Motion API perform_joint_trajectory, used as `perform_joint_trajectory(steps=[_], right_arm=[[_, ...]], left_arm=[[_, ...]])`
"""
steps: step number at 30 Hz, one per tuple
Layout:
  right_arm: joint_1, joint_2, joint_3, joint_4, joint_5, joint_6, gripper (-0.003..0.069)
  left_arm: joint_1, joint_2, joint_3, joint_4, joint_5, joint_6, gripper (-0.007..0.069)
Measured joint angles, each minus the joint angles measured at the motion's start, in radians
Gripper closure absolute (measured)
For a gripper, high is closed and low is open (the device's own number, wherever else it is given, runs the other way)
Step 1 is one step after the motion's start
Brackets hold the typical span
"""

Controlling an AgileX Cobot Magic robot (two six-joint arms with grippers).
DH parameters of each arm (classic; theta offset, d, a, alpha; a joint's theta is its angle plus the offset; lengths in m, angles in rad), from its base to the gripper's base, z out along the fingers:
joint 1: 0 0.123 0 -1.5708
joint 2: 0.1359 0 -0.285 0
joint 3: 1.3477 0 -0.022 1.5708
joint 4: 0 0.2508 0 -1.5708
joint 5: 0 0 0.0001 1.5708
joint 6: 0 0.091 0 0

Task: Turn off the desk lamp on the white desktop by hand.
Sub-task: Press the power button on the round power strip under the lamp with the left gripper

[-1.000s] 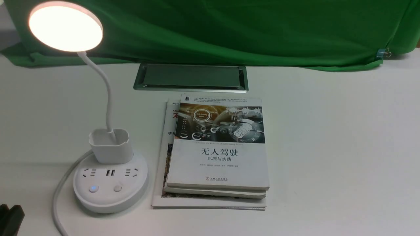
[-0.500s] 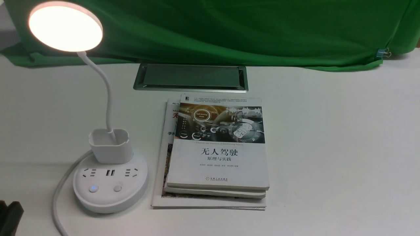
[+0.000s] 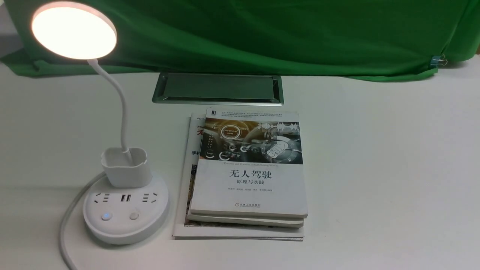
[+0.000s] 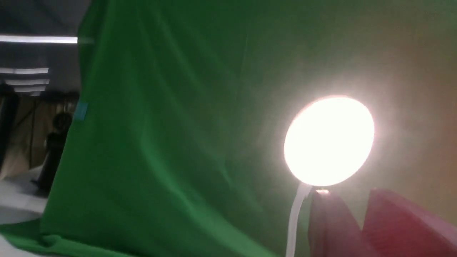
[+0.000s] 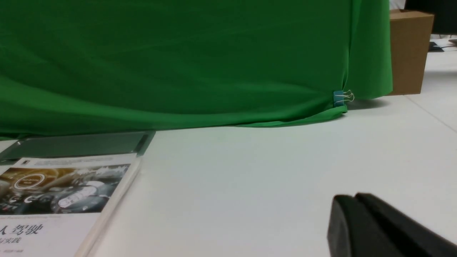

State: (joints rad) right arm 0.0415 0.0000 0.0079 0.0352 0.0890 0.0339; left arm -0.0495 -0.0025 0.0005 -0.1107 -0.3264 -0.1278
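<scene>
The desk lamp stands at the left of the white desktop (image 3: 375,168), its disc head (image 3: 74,30) glowing. Its round base (image 3: 125,228) carries a blue-lit button (image 3: 107,216) and a plain button (image 3: 134,216), behind them the small cup (image 3: 125,167). No hand shows in the front view. In the left wrist view my left gripper (image 4: 347,194) is open with nothing between its fingers, pointing up toward the lit head (image 4: 328,141) and neck (image 4: 294,221). My right gripper (image 5: 351,197) is shut and empty, low over bare desktop (image 5: 250,171).
A stack of books (image 3: 247,176) lies just right of the lamp base. The metal-framed grey hatch (image 3: 218,88) sits behind them, before the green cloth (image 3: 262,33). The lamp's white cord (image 3: 63,232) runs off the front left. A cardboard box (image 5: 408,50) stands far right.
The dark fingers at the front view's lower left corner have moved up and out of that view. The lamp stays lit and nothing on the desk has moved.
</scene>
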Motion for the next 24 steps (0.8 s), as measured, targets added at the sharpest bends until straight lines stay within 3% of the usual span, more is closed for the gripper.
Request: perform_joint_trajectory(steps=[3, 6, 9, 15, 24], right_arm=[[0.0, 0.0, 0.0, 0.0, 0.0, 0.0, 0.0622], [0.0, 0.0, 0.0, 0.0, 0.0, 0.0, 0.0622], [0.0, 0.0, 0.0, 0.0, 0.0, 0.0, 0.0622], [0.0, 0.0, 0.0, 0.0, -0.001, 0.0, 0.0622], [0.0, 0.0, 0.0, 0.0, 0.0, 0.0, 0.0622]], left_arm=[[0.0, 0.022, -0.062, -0.002, 0.041, -0.023, 0.0482], [0.0, 0.116, -0.257, 0.006, 0.141, -0.039, 0.048], [0.0, 0.246, -0.476, 0.017, 0.372, -0.045, 0.0477], [0.0, 0.452, -0.61, 0.033, 0.718, -0.004, 0.047], [0.0, 0.721, -0.612, 0.009, 0.814, 0.082, 0.0463]])
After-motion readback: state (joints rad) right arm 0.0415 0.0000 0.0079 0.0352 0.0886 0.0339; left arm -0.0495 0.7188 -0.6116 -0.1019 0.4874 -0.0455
